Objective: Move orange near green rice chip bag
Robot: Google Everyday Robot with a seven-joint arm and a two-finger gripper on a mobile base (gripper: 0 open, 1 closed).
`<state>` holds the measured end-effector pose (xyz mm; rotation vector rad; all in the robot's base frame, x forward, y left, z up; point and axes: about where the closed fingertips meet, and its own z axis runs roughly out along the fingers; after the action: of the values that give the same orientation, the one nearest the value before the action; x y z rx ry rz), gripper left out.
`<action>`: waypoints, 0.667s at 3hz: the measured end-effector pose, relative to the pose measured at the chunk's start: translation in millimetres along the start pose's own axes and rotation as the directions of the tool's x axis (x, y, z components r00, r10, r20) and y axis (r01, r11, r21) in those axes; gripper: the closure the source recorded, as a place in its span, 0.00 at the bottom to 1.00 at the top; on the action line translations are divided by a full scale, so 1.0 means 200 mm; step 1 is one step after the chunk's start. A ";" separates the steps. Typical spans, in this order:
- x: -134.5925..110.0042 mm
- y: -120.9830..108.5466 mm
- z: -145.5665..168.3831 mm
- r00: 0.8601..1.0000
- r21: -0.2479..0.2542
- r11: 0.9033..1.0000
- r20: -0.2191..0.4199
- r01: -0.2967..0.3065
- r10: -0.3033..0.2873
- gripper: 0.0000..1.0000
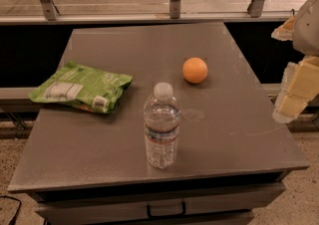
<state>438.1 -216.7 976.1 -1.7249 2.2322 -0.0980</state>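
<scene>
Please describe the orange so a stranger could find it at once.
On the grey table, look behind the water bottle, slightly right. The orange sits alone, the only round thing; the green rice chip bag lies flat at left, and the claw hangs beyond the right edge.

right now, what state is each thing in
orange: resting on the table, apart from the bag
bag: lying flat, near left edge
bottle: upright, capped
gripper: beside the table's right edge, clear of the orange
</scene>
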 end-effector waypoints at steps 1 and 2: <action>-0.01 -0.01 0.00 1.000 0.002 1.000 0.006 0.003 -0.003 0.00; -0.05 -0.05 0.02 1.000 0.004 1.000 0.022 0.012 -0.012 0.00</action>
<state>450.3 -208.5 976.9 -1.7297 2.2045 -0.0857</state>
